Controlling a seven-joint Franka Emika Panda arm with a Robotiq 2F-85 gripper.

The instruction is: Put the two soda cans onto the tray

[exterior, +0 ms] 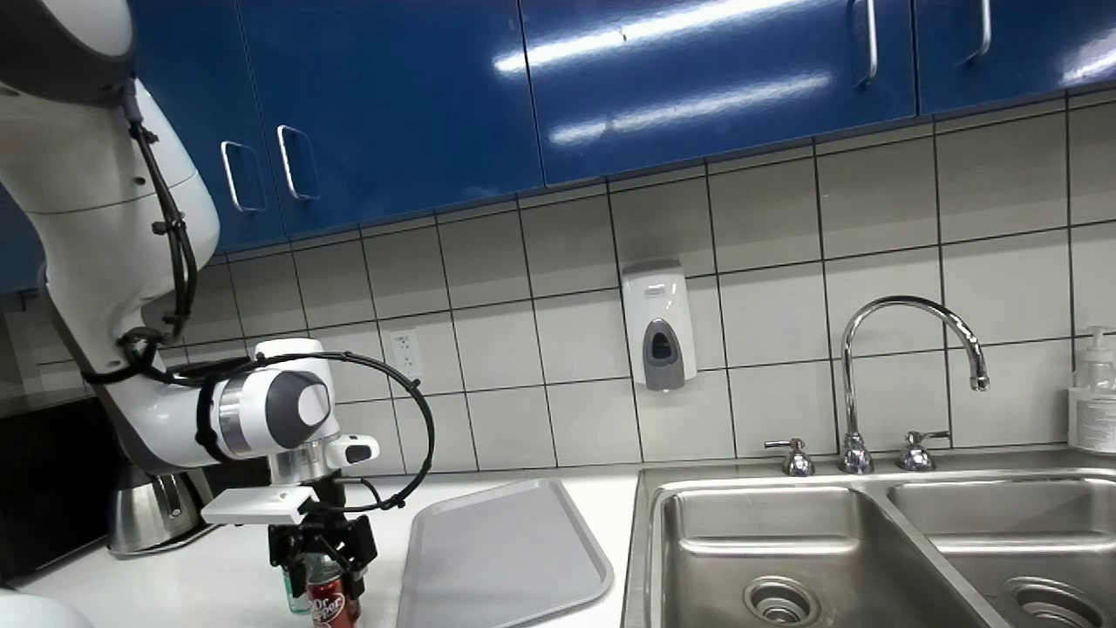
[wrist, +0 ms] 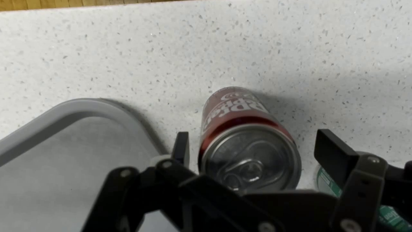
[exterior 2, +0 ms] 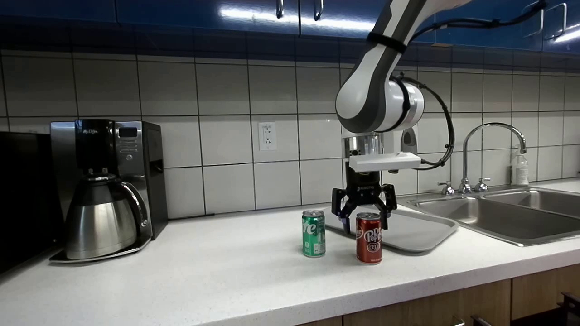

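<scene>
Two moves look left, none done: the red can [exterior 2: 369, 240] and the green can [exterior 2: 313, 234] stand upright on the desk [exterior 2: 181, 280], off the tray [exterior: 506, 549]. The gripper [wrist: 256, 149], jaws apart, straddles the red can's top, gaps showing on both sides; closing on it likely comes next.

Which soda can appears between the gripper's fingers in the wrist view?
The red Dr Pepper can, framed by the open fingers; the green can is partly hidden behind one.

Kitchen, identified by a steel double sink [exterior: 926, 551], curved faucet [exterior: 851, 392] at its back edge, blue cabinets [exterior: 767, 48] above it, coffee maker [exterior 2: 130, 165] well apart from it.
</scene>
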